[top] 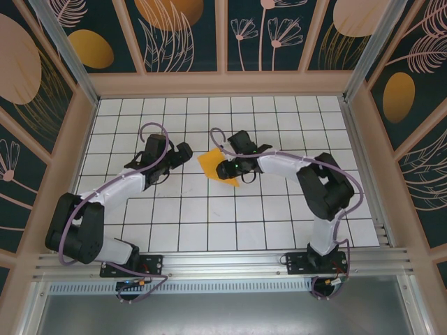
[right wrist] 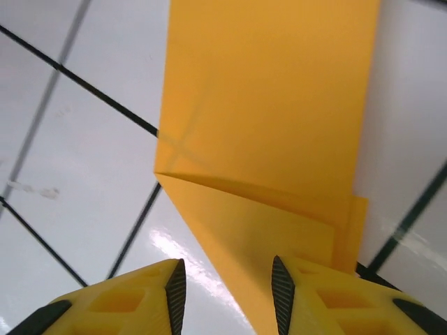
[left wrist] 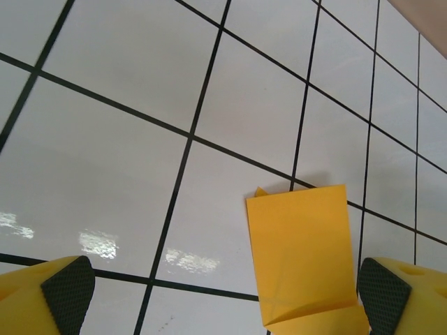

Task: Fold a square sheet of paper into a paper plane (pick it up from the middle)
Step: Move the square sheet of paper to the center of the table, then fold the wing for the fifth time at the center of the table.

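Note:
The square sheet of paper (top: 211, 163) is folded into an orange-yellow form with a flat rectangular part and a narrower pointed end, lying on the white tiled table near the middle. My right gripper (top: 228, 169) hovers over the pointed end. In the right wrist view the paper (right wrist: 265, 105) has a diagonal crease, and its tapering end runs between the jaws of the right gripper (right wrist: 227, 296), which stand apart with bare table beside the left pad. My left gripper (top: 186, 153) is just left of the paper (left wrist: 300, 251); the left gripper (left wrist: 223, 296) is wide open and holds nothing.
The tiled table (top: 279, 209) is boxed in by wooden-framed patterned walls (top: 84, 139) on the left, back and right. An aluminium rail (top: 223, 262) with both arm bases runs along the near edge.

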